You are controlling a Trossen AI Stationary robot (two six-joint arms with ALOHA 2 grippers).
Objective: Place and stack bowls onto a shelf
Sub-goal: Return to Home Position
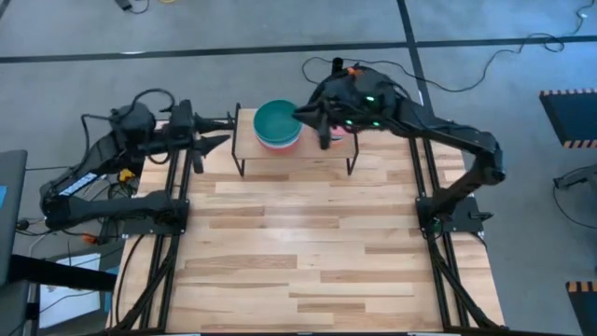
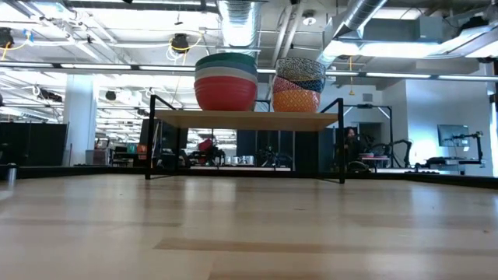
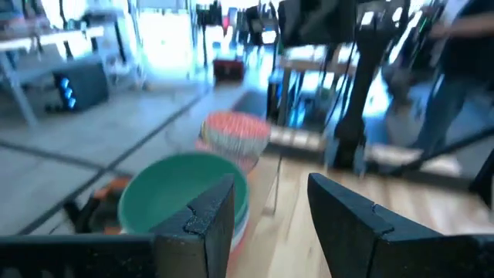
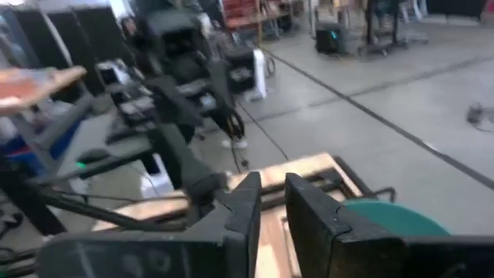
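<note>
The shelf (image 1: 308,161) stands at the table's far edge and carries two stacks of bowls. The left stack (image 2: 226,82) has a green bowl (image 1: 277,122) on top and a red one at the bottom. The right stack (image 2: 299,84) is of speckled bowls, largely hidden in the high view by my right arm. My right gripper (image 1: 312,126) hovers above the shelf between the stacks, its fingers (image 4: 272,212) a narrow gap apart and empty. My left gripper (image 1: 222,132) is open and empty just left of the shelf, pointing at the green bowl (image 3: 181,193).
The wooden plank tabletop (image 1: 298,243) stretches from the shelf to the near edge. The shelf's black legs (image 2: 149,136) stand on it. Cables and frame rails run along both sides of the table.
</note>
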